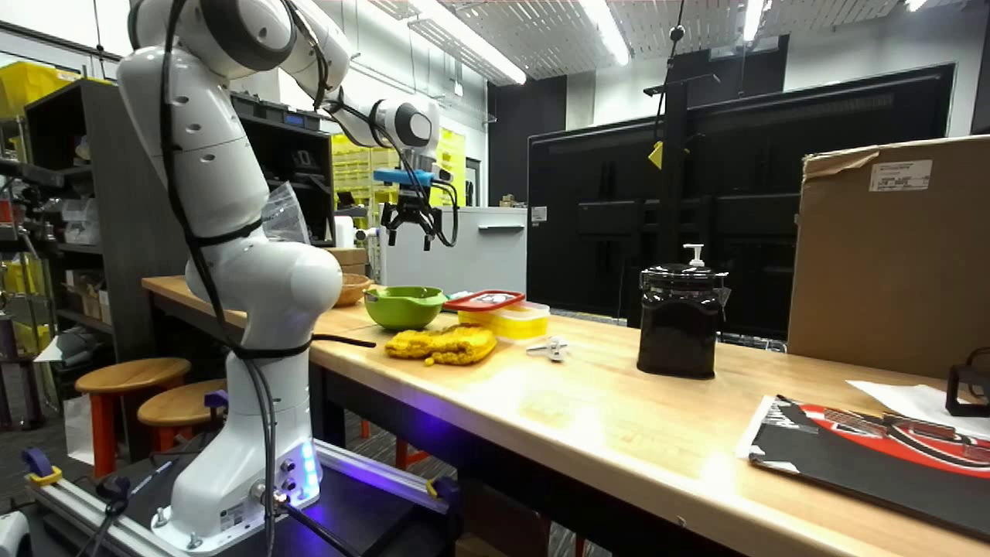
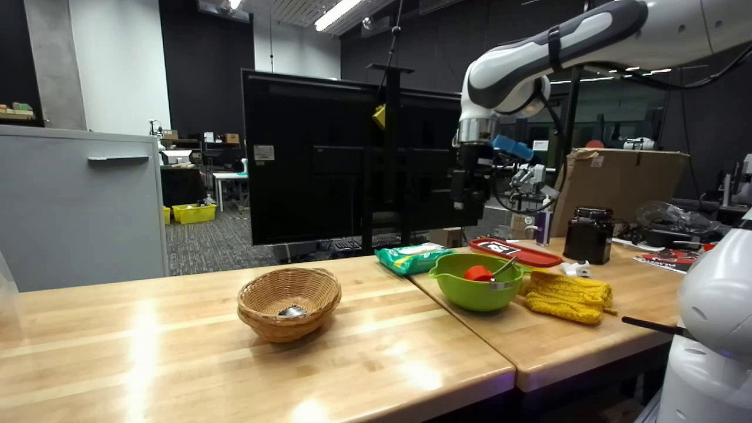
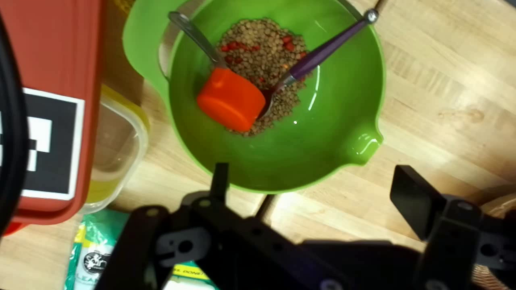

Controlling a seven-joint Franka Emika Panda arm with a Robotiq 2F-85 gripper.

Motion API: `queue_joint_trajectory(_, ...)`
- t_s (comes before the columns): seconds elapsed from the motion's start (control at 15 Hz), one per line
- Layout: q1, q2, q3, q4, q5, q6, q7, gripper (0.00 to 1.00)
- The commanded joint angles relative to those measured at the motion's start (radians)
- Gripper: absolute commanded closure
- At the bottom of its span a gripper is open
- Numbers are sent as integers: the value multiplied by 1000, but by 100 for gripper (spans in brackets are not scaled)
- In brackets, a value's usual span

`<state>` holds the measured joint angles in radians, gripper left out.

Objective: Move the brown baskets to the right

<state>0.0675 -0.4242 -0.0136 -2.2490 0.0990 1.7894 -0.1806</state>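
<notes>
Shallow round tan wicker basket [image 2: 288, 330] sits down left of the black fingers [image 3: 415, 201] (wide apart, btw) in both exterior views.

In an exterior view, bare table [image 2: 200, 364] is being left around the wicker basket [image 2: 282, 330]. Toward the black jar [image 2: 587, 238], the way is being obstructed by the green bowl [image 2: 479, 294] and the red lid [image 2: 521, 253], and beside the bowl by the yellow cloth [image 2: 567, 296]. The bowl's rim is being crossed by a purple handle [image 3: 330, 48]. Open air is being left between bowl and tool [image 1: 410, 238].
</notes>
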Motion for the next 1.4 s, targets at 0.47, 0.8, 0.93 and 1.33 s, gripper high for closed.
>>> queue_joint_trajectory(0.47,20,105,76,69,11,29,129,0)
queue_joint_trajectory(0.8,21,124,95,82,11,47,196,0)
queue_joint_trajectory(0.93,28,151,117,109,21,35,262,0)
queue_joint_trajectory(1.33,64,241,193,171,40,75,428,0)
